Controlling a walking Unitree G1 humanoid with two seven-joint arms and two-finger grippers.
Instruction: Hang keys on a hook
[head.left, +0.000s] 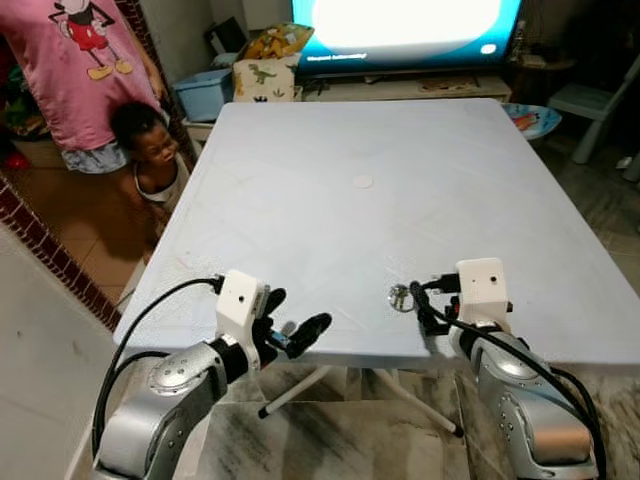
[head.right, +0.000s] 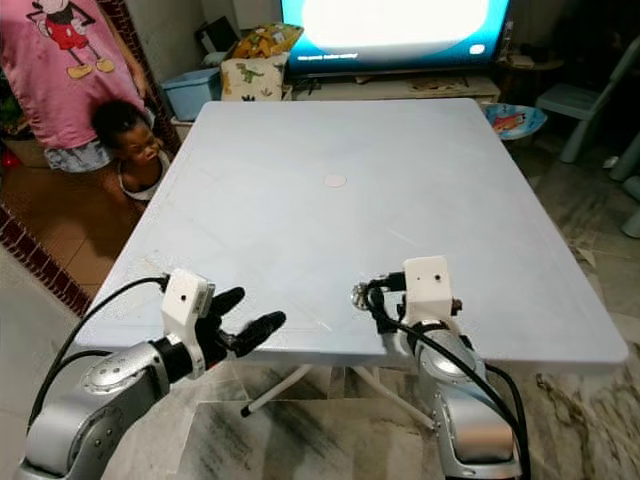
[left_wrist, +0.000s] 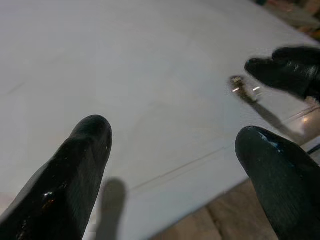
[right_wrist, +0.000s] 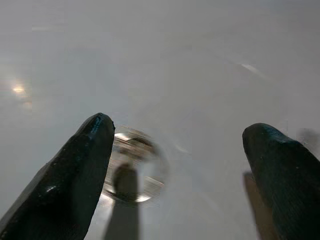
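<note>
The hook lies at the table's (head.left: 330, 130) six-o'clock edge, beside one finger of the wide-open, empty right gripper (right_wrist: 177, 165); off-centre, it could be nudged off.

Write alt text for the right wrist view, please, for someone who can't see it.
Two black fingers of the robot's right gripper are spread open over a pale table, seen from close behind them. A small shiny metal hook with a round base lies on the table right beside one finger, blurred.
</note>
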